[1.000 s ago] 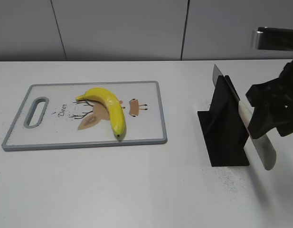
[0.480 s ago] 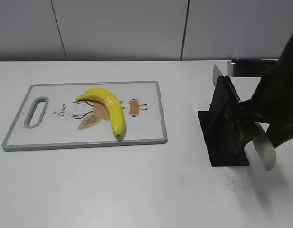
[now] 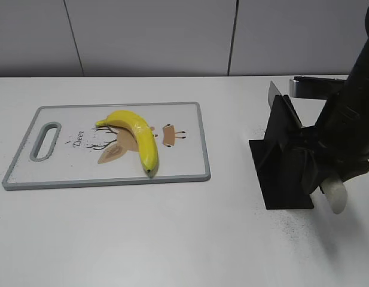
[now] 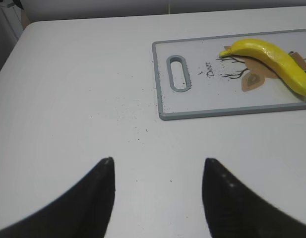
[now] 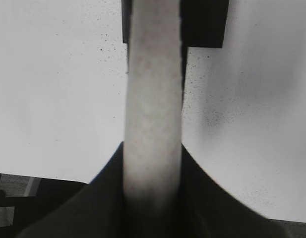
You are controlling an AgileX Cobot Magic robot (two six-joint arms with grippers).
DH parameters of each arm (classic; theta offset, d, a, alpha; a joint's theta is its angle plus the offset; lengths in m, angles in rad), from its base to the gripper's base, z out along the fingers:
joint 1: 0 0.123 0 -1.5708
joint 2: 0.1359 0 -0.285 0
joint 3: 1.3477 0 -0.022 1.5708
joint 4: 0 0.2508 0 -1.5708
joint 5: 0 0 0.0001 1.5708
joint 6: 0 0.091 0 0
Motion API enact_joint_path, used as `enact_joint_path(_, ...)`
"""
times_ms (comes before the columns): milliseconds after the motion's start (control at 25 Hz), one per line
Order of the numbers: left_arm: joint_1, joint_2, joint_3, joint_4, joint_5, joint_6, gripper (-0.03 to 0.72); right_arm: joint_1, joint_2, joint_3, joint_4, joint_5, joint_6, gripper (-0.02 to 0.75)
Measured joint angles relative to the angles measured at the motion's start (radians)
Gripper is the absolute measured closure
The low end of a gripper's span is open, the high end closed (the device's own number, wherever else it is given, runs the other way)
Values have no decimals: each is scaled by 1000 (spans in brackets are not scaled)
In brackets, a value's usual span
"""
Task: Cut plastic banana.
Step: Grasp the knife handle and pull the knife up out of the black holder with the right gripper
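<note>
One glossy yellow plastic banana lies curved on the white, grey-rimmed cutting board, across the tan printed deer drawing, its greenish stem end toward the board's slotted handle and its dark tip near the front rim. The board rests on the white worktop, left of centre in the exterior view. Well to the right stands a black knife stand with a blade tip showing above its top. The right gripper is closed on the pale knife handle, which runs between its two dark fingers toward the stand. The left gripper hangs over bare worktop near the board's handle end, its fingers spread wide apart and holding nothing.
</note>
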Motion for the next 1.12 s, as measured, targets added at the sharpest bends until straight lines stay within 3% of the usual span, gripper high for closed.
enact_joint_path(720, 0, 0, 0, 0, -1, 0, 144, 0, -227, -86, -63, 67, -22, 547)
enact_joint_path(960, 0, 7, -21, 0, -40, 4, 144, 0, -234, -193, -70, 115, -382, 547)
enact_joint_path(1120, 0, 114, -58, 0, -91, 77, 144, 0, -189, -271, -71, 133, -601, 547)
